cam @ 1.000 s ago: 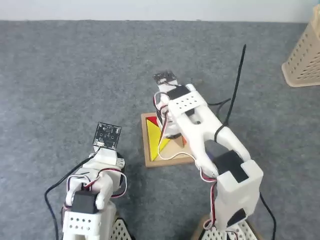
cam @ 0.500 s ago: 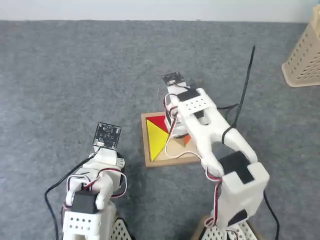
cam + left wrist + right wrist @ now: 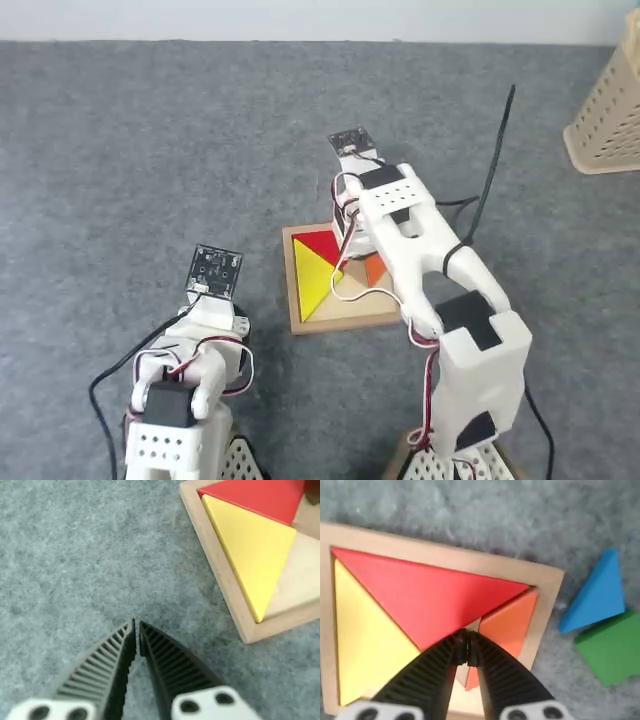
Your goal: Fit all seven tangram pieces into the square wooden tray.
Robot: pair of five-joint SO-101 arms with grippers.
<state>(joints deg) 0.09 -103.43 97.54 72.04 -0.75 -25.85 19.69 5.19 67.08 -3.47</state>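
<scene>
The square wooden tray (image 3: 340, 318) lies mid-table and holds a red triangle (image 3: 316, 246), a yellow triangle (image 3: 312, 280) and an orange piece (image 3: 376, 270). In the right wrist view the red triangle (image 3: 435, 600), yellow triangle (image 3: 365, 630) and orange piece (image 3: 507, 625) sit inside the tray (image 3: 545, 605), while a blue triangle (image 3: 597, 597) and a green piece (image 3: 612, 650) lie on the carpet beside it. My right gripper (image 3: 466, 647) hangs shut over the tray's middle, holding nothing. My left gripper (image 3: 136, 630) is shut over bare carpet, short of the tray (image 3: 220, 587).
Grey carpet covers the table. A beige perforated basket (image 3: 612, 100) stands at the far right edge. A black cable (image 3: 490, 160) rises behind the right arm. The left arm's base (image 3: 185, 400) sits at the near left.
The right arm has shifted only slightly and is still over the tray, partly covering the pieces. The left arm has not moved.
</scene>
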